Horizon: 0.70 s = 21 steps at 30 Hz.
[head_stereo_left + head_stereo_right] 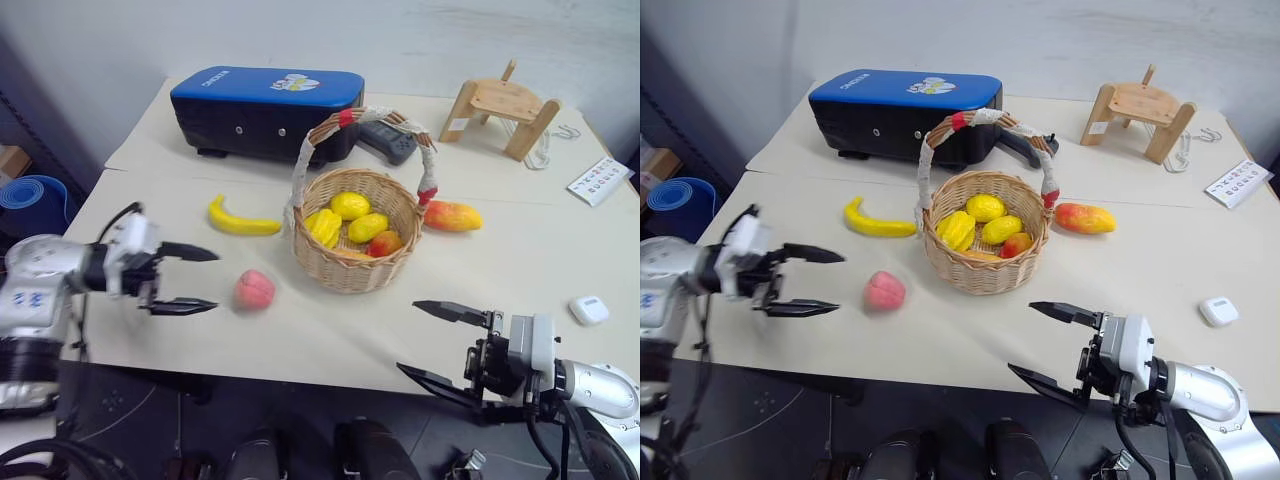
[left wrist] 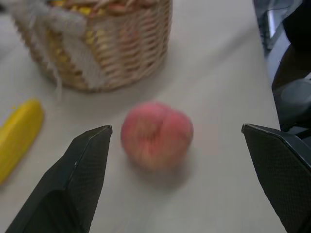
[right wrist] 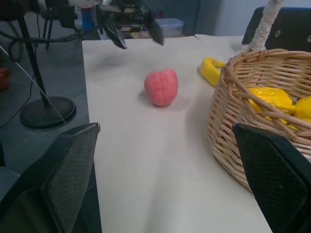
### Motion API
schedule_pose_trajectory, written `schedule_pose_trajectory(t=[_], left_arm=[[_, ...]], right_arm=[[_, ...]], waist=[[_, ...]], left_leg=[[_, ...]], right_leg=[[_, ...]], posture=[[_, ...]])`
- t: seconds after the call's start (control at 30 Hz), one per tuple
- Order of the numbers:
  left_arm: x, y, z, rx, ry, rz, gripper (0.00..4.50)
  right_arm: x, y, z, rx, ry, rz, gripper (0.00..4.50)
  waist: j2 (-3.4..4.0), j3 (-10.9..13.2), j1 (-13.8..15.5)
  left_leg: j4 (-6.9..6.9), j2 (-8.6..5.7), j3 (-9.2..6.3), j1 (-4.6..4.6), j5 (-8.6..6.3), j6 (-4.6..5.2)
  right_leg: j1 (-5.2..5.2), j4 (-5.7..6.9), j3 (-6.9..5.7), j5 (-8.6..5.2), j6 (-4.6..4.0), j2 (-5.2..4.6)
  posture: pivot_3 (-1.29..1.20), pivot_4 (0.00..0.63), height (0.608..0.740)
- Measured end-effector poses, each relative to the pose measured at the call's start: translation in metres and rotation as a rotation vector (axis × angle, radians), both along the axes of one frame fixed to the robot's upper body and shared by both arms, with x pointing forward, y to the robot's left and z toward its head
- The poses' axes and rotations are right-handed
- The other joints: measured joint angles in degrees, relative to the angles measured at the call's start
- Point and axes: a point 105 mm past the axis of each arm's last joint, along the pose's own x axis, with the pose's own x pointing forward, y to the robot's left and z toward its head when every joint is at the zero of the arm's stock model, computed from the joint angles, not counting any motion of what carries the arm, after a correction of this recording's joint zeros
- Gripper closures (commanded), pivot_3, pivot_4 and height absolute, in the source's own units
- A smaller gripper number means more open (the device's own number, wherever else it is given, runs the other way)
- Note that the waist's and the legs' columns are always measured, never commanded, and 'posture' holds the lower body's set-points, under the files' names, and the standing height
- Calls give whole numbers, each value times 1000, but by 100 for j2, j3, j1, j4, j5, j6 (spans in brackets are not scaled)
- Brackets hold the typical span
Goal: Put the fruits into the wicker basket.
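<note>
Three fruits are left outside the wicker basket [image 1: 352, 262], so I'd call the task roughly half done: the banana [image 1: 241, 220] lies on the table [image 1: 520, 280] just left of the basket at frame centre-left, the peach [image 1: 254, 290] sits lower left of it, and the mango [image 1: 452, 215] lies just right of the basket, beside the handle's red end. Inside the basket: several small yellow fruits and one red-orange piece, exact count hard to tell. Basket stands upright at frame centre, arched cloth-wrapped handle over it. Left gripper [image 1: 187, 279] at mid left, jaws spread wide, holding nothing, aimed at the peach and near it but apart; in the left wrist view the peach [image 2: 156, 134] sits between the two fingers, not touched. Right gripper [image 1: 443, 344] at lower right, jaws also wide, empty, well clear of any fruit. Likely next: the peach. Blue case [image 1: 266, 108], wooden stand [image 1: 500, 115] and small white case [image 1: 588, 309] aren't part of the task.
</note>
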Motion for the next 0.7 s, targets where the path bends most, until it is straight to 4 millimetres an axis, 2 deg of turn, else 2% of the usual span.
schedule_pose_trajectory(t=[0.13,0.3,0.47,0.57,0.7], left_arm=[[15,-14,-8,51,0,-33,0],[22,-19,-35,150,23,-59,0],[30,-32,-38,136,0,-92,0],[29,-40,-41,109,17,-105,629],[21,-29,-35,129,34,-85,1753]], right_arm=[[1,0,-2,2,19,-14,10],[4,-1,-3,15,25,-55,10],[6,-1,-3,25,15,-82,10],[8,-1,-3,46,12,-114,0],[6,-3,-9,37,34,-133,0]], waist=[[0,0,-12],[0,0,13],[0,0,20],[0,0,7],[1,1,-53]], left_leg=[[2,5,4,0,3,-3],[10,5,3,-3,7,0],[15,4,1,-5,6,3],[16,5,1,-5,7,2],[10,9,0,-2,13,-8]], right_leg=[[-4,4,5,0,0,10],[-4,6,6,-1,1,8],[-3,8,5,-1,2,5],[-6,13,5,-1,2,6],[-7,19,5,-2,0,8]], posture=[[0,150,740],[0,150,740],[0,150,740],[0,150,740],[0,150,740]])
